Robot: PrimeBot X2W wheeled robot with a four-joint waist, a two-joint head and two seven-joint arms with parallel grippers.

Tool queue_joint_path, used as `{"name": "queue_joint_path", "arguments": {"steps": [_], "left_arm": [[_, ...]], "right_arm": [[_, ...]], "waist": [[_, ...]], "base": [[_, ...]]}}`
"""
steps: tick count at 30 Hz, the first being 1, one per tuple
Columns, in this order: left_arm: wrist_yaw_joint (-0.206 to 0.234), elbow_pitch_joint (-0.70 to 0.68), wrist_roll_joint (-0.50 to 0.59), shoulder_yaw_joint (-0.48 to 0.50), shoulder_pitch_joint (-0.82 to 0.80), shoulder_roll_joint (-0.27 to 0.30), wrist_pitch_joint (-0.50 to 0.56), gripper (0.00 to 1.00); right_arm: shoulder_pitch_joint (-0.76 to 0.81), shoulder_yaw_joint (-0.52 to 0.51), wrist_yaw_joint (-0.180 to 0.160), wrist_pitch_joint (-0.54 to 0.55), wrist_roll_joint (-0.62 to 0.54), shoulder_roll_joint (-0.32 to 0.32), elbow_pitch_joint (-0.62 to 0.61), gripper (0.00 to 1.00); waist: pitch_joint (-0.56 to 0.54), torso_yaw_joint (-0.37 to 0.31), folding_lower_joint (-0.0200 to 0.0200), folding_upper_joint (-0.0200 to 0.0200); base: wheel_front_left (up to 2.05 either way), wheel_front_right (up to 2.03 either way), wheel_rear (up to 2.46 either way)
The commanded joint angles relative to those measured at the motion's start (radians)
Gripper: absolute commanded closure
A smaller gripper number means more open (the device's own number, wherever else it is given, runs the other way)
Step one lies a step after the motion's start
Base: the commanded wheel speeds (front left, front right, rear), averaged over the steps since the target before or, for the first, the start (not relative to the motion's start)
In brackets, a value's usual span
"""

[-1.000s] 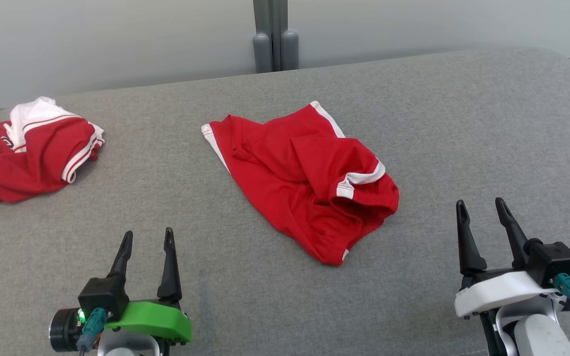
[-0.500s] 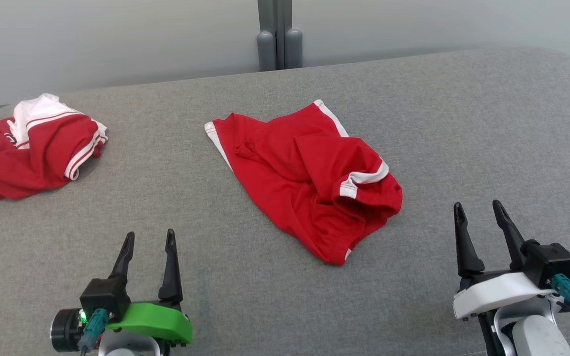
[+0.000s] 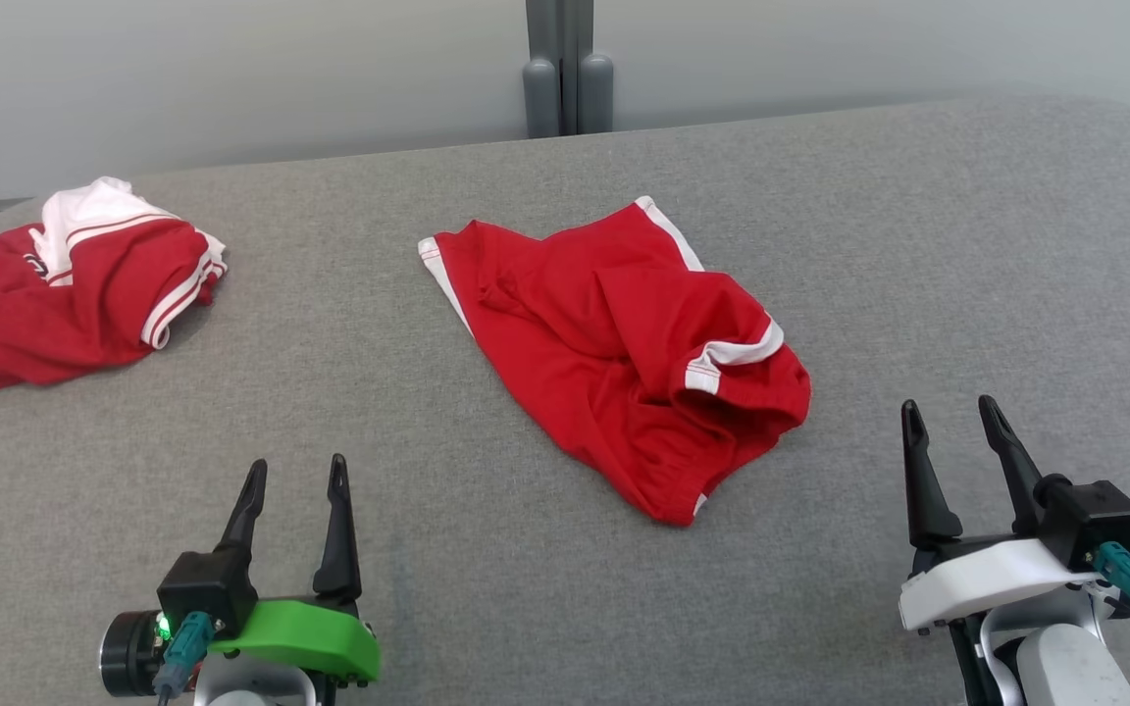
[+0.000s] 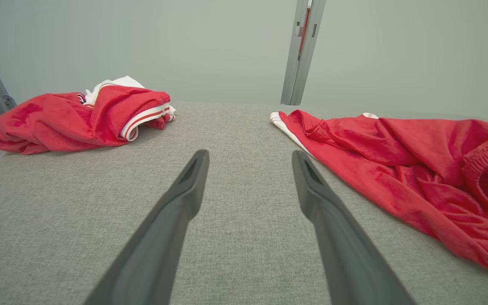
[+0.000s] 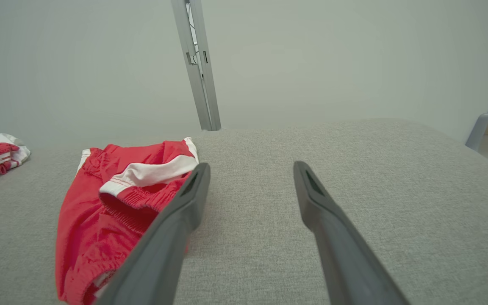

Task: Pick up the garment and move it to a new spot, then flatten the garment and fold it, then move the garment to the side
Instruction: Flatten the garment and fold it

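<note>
on grey fabric surface — red shorts crumpled | pale wall behind

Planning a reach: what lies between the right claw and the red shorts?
Head view: bare grey fabric surface separates right claw and crumpled red shorts.

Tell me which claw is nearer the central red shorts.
Right. The right claw sits just right of the red shorts; the left claw is farther off, to their left.

Crumpled red shorts lying mid-table
</note>
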Motion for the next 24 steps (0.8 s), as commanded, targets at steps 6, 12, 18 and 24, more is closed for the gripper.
{"name": "queue_joint_path", "arguments": {"steps": [6, 12, 18, 24], "left_arm": [[-0.004, 0.001, 0.005, -0.003, -0.008, -0.001, -0.001, 0.0], [0.003, -0.011, -0.003, -0.014, -0.025, -0.001, -0.001, 0.0], [0.011, -0.021, -0.017, -0.038, -0.038, -0.001, 0.0, 0.0], [0.024, -0.026, -0.031, -0.053, -0.046, -0.001, 0.0, 0.0]], "right_arm": [[-0.011, 0.017, 0.0, -0.003, -0.012, -0.003, 0.011, 0.0], [-0.078, 0.118, 0.0, -0.003, -0.078, -0.002, 0.069, 0.0], [-0.224, 0.207, -0.001, 0.042, -0.177, -0.004, 0.291, 0.0], [-0.343, 0.201, -0.001, 0.119, -0.252, -0.003, 0.436, 0.0]], "waist": [[-0.002, 0.022, 0.0, -0.0001], [0.015, 0.048, 0.0, -0.0001], [0.039, 0.093, 0.0, -0.0001], [0.062, 0.136, 0.0, -0.0001]], "base": [[0.0, 0.0, 0.0], [0.0, 0.0, 0.0], [0.0, 0.0, 0.0], [0.0, 0.0, 0.0]]}}
